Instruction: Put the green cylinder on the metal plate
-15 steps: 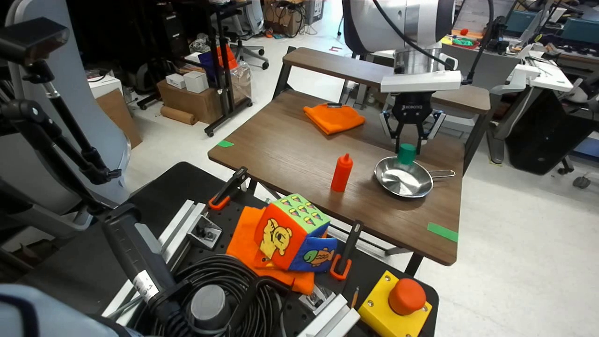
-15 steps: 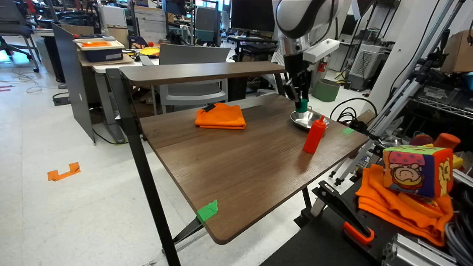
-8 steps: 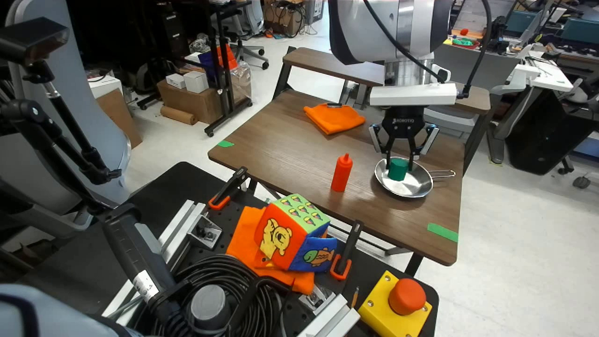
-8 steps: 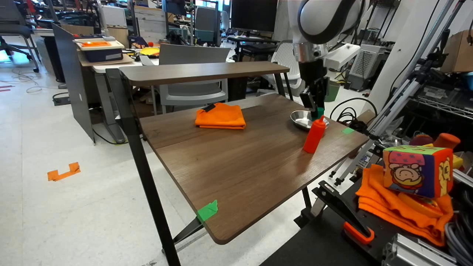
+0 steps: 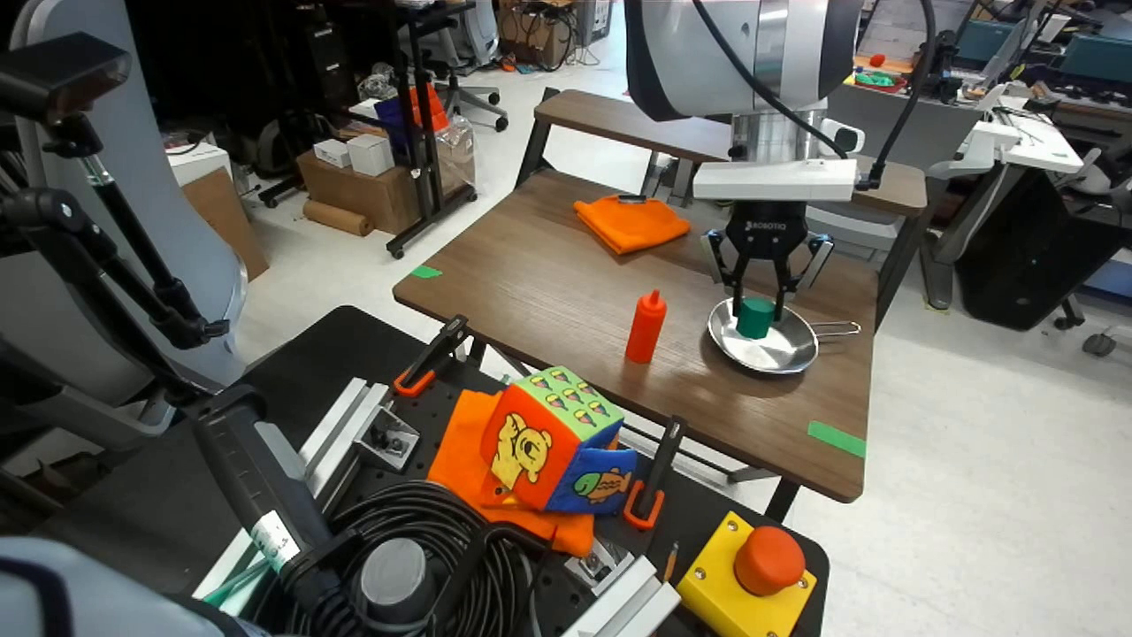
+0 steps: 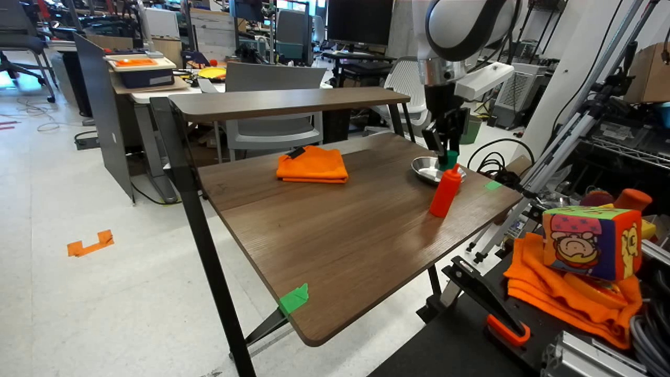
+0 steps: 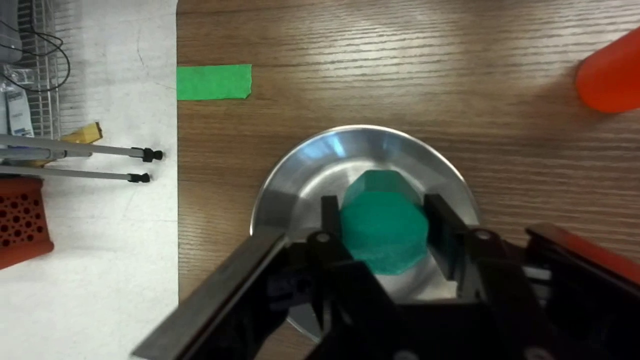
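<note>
With fingers [image 7: 443, 227] clamped on the cylinder [image 7: 384, 227], settle it flat on the plate [image 7: 320, 157] (bottle [image 7: 615, 75] at two o'clock, wrist view) before releasing.

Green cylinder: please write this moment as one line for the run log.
fingers: closed on green cylinder | position: over metal plate, touching or not unclear | release: not yet done

The green cylinder [image 5: 755, 319], short and dark, is upright, right of centre in an exterior view, over the metal plate [image 5: 771, 357] (whether it touches the bottom cannot be told). The plate, round, shiny silver and raised at the rim, points its thin handle rightward. In the wrist view the cylinder shows inside the rim.
</note>
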{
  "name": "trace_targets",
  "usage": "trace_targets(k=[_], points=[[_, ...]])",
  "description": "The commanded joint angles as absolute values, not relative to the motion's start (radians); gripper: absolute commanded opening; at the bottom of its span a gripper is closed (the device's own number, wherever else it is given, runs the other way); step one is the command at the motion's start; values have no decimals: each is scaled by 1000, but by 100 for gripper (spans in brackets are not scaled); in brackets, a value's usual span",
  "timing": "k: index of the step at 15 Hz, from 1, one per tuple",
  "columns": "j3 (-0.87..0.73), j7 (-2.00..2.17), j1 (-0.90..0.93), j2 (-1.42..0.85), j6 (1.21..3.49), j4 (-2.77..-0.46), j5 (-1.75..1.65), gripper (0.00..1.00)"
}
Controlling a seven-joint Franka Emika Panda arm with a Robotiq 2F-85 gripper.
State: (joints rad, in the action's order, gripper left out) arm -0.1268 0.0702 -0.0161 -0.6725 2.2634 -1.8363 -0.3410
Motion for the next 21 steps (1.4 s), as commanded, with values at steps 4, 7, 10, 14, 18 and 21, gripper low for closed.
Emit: trace_targets(k=[4,7,10,14,18,21], points=[[-151,184,-12,-775,2264,-1718,-300,20],[-162,224,-9,-828,2253,-1649,-272,20],[-174,247,-1,-866,2217,-1597,-261,71],[-164,212,-14,-837,2159,-1585,-252,98],[-122,104,-75,-659,2177,-1663,-162,100],[-92,38,-154,-562,2084,-1646,-10,100]])
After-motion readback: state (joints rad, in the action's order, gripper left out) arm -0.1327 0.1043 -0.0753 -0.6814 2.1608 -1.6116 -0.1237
